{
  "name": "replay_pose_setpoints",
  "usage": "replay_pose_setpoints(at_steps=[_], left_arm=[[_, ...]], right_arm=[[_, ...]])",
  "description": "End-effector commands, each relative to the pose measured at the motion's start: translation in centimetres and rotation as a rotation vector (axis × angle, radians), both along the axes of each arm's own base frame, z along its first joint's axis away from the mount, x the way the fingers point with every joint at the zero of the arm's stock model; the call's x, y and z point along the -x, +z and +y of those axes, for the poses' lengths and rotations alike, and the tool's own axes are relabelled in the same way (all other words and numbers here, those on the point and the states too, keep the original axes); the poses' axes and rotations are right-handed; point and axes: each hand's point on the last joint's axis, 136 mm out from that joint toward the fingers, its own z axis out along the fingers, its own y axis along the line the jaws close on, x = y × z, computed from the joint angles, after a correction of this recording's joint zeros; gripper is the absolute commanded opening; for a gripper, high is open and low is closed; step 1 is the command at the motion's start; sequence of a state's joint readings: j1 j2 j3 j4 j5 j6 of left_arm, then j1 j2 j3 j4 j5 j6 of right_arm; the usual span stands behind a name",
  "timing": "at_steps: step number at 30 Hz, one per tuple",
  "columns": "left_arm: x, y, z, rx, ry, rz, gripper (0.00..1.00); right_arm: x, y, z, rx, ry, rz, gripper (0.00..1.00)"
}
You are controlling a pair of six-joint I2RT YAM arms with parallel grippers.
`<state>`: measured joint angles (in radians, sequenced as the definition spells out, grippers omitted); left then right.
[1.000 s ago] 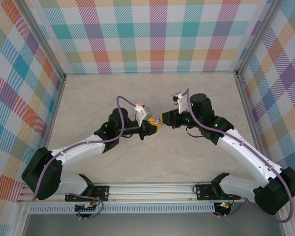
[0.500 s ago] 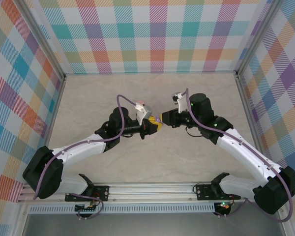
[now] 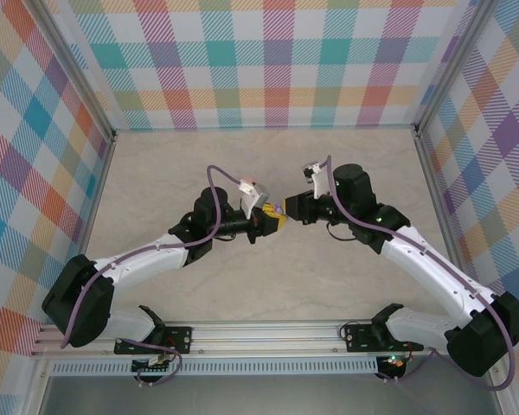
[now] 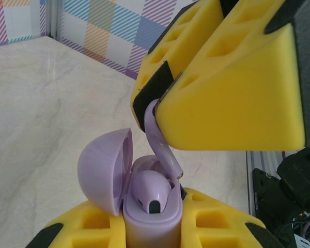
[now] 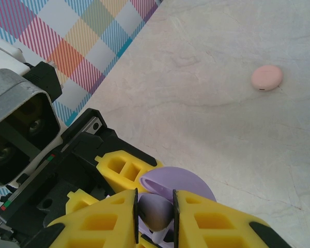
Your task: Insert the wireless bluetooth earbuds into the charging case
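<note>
My left gripper [image 4: 152, 230] is shut on the base of a lilac charging case [image 4: 152, 222]. The case stands upright with its lid [image 4: 101, 173] swung open to the left. One lilac earbud [image 4: 152, 188] sits in the case. My right gripper [image 5: 156, 212] is shut on a second lilac earbud [image 5: 155, 209]. Its stem [image 4: 163, 147] slants down into the case's open top beside the seated one. In the top view the two grippers meet tip to tip above mid-table, left [image 3: 271, 220] and right [image 3: 287, 207].
A shut pink round case [image 5: 267, 77] lies on the pale marble tabletop [image 5: 222, 119], apart from the grippers. Plaid walls [image 3: 277, 60] close off the back and both sides. The left wrist camera [image 5: 15, 129] sits close by the right fingers.
The left wrist has shifted slightly. Both grips and the meeting point of the grippers are unchanged.
</note>
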<state>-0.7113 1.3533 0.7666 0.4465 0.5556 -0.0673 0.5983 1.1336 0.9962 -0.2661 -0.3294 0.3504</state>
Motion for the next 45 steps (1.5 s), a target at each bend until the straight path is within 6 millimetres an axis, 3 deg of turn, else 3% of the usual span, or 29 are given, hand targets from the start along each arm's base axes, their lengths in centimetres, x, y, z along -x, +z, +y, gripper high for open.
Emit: replay_pose_setpoints(at_steps=[1, 16, 31, 45], left_arm=[[0.0, 1.9, -0.8, 0.037, -0.009, -0.020, 0.00], [0.2, 2.2, -0.8, 0.044, -0.016, -0.022, 0.00], [-0.4, 2.7, -0.5, 0.055, 0.025, -0.024, 0.00], [-0.2, 2.6, -0.6, 0.048, 0.010, -0.041, 0.00]], right_arm=[[0.1, 0.0, 0.4, 0.006, 0.021, -0.033, 0.24], [-0.1, -0.5, 0.0, 0.026, -0.003, -0.033, 0.25], [1.1, -0.8, 0.6, 0.025, 0.067, 0.013, 0.27], [1.5, -0.1, 0.0, 0.040, 0.058, -0.001, 0.45]])
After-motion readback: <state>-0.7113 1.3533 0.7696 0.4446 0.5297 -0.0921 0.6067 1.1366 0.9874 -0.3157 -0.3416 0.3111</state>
